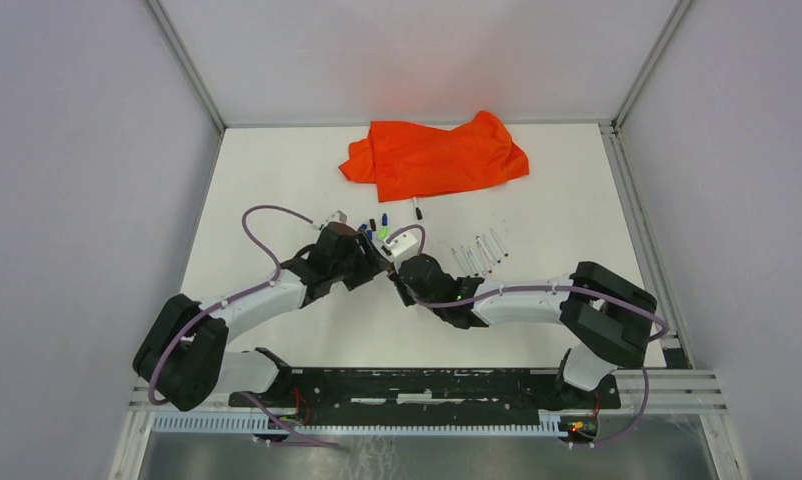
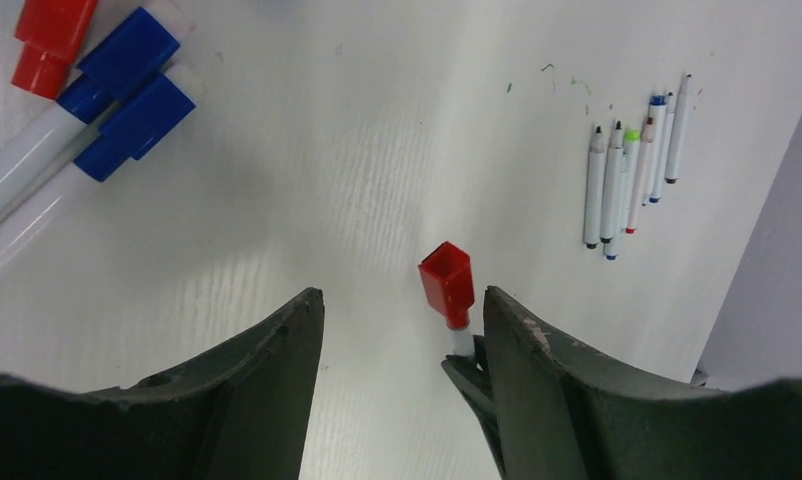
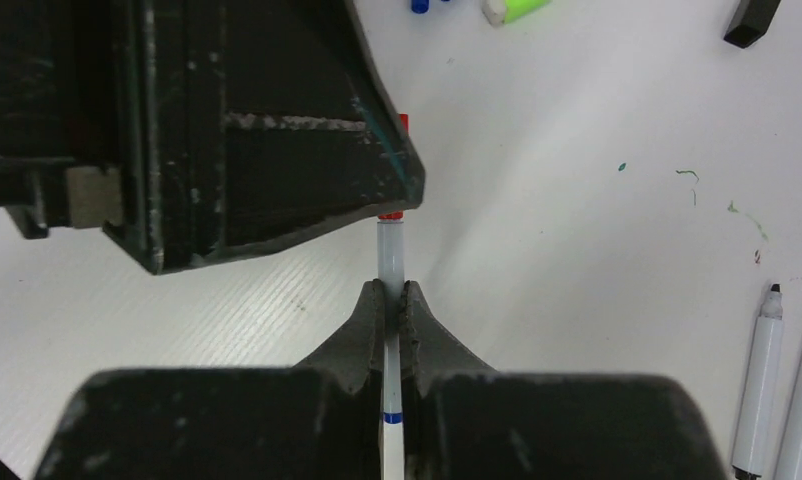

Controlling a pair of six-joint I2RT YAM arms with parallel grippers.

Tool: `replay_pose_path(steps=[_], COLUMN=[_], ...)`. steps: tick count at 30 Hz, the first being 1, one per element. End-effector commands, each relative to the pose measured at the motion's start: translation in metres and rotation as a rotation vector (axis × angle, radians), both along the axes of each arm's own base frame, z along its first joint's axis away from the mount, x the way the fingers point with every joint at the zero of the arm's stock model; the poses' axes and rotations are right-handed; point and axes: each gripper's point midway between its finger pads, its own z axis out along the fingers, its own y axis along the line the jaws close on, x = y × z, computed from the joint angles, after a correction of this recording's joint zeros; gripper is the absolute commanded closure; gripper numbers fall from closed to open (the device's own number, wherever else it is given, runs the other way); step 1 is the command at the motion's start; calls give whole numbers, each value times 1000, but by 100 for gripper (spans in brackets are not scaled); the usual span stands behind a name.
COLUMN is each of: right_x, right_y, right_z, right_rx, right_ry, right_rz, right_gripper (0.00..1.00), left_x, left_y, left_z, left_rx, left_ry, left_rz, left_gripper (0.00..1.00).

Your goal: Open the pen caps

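Observation:
My right gripper [image 3: 391, 290] is shut on a thin white pen barrel [image 3: 390, 250] and holds it pointing toward the left gripper. The barrel's red cap [image 2: 447, 283] is still on it; in the right wrist view only a sliver of that cap [image 3: 391, 214] shows under the left finger. My left gripper [image 2: 404, 295] is open, and the red cap sits between its jaws, close to the right-hand finger [image 2: 537, 370]. In the top view the two grippers meet at mid-table, left [image 1: 377, 262] and right [image 1: 402, 275].
Two capped pens, both blue [image 2: 127, 60], and a loose red [image 2: 52, 35] cap lie at the left. A row of uncapped pens [image 2: 632, 170] lies to the right [image 1: 480, 255]. Loose caps [image 1: 377, 228] lie beyond the grippers. The orange cloth [image 1: 432, 155] lies at the back.

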Motion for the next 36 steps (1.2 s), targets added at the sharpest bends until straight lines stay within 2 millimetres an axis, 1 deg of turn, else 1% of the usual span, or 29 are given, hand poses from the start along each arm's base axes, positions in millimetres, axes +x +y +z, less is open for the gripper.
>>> replay_pose_path(steps=[1,5,10,15,19,23,28,33,36], right_x=[-4,-8,-14,-17,-21,-22,-23,-23,-22], right_y=[12,13,13,16,21,21,20,19,18], right_z=[25,30,36,40,39,37,34,34,35], right_rx=[107,138,191,228,237,242,241,240,242], right_ry=[-21,-13,-2,8,24,30,33,30,24], right_rz=[27,37,49,61,81,85,86,84,81], right_gripper=[100,100,100,100,100,100,100,100,100], left_x=[20,20,20,18,18,18,17,16,16], left_y=[-17,-18,-13,-13,-13,-15,-15,-15,-16], left_z=[26,30,28,25,29,33,35,35,36], left_rx=[-108,-116,-129,-156,-174,-183,-186,-183,-182], left_ry=[-89,-109,-121,-119,-128,-136,-144,-148,-152], left_rz=[72,103,145,164,177,175,176,171,165], left_gripper=[34,34,37,42,44,48,61,83,95])
